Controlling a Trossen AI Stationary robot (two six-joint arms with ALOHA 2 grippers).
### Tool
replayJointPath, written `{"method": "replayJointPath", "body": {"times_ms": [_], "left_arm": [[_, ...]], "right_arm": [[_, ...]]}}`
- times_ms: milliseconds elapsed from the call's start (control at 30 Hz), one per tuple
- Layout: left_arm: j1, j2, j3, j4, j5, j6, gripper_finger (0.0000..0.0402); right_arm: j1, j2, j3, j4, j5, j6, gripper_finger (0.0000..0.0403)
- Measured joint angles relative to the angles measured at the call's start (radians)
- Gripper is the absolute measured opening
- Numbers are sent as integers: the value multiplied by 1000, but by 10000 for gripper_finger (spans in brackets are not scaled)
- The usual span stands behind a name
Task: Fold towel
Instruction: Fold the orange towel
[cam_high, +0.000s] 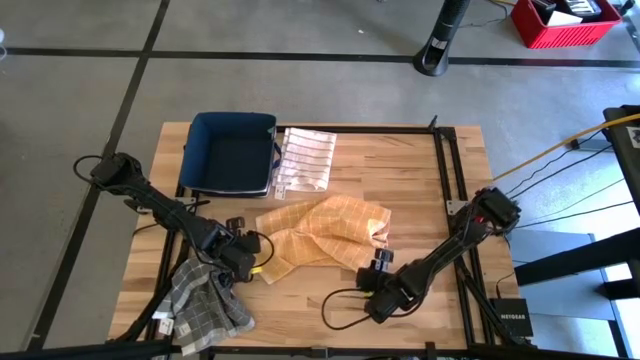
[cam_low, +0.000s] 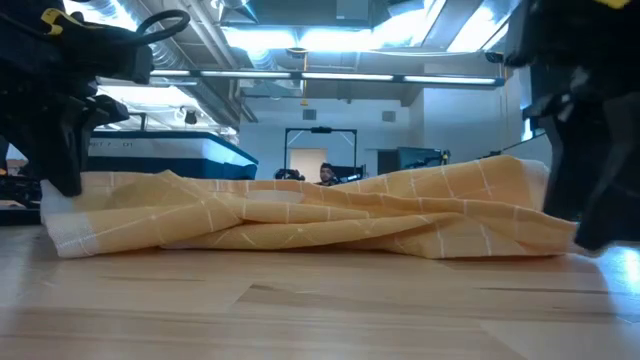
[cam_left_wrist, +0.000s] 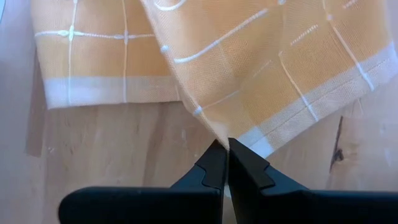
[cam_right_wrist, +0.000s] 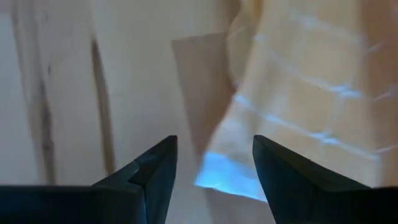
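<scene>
While a grey cloth (cam_high: 205, 300) lies nearby, a blue bin (cam_high: 232, 152) stands beyond the orange towel (cam_high: 325, 232).

grey checked cloth (cam_high: 205, 305) partly under left arm; bin (cam_high: 232, 152) contents unseen

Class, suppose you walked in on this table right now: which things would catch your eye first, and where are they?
The crumpled orange checked cloth towel lies mid-table, the left claw shut on its corner and the right claw open at its other end. Behind it sits a dark blue rectangular bin beside a white striped towel. A grey plaid towel is heaped at the near-left edge.
</scene>
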Motion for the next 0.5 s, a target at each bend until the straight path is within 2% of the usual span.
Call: {"method": "replayJointPath", "body": {"times_ms": [200, 300, 433, 500], "left_arm": [[0, 0, 0, 3, 1, 31, 5], [-3, 0, 0, 3, 2, 35, 5], [-5, 0, 0, 3, 4, 35, 5], [-5, 0, 0, 3, 4, 35, 5]], "right_arm": [[0, 28, 2, -46, -5, 86, 173], [5, 26, 12, -68, 34, 103, 123], [8, 21, 51, -124, 62, 72, 36], [6, 21, 54, -173, 63, 68, 13]]}}
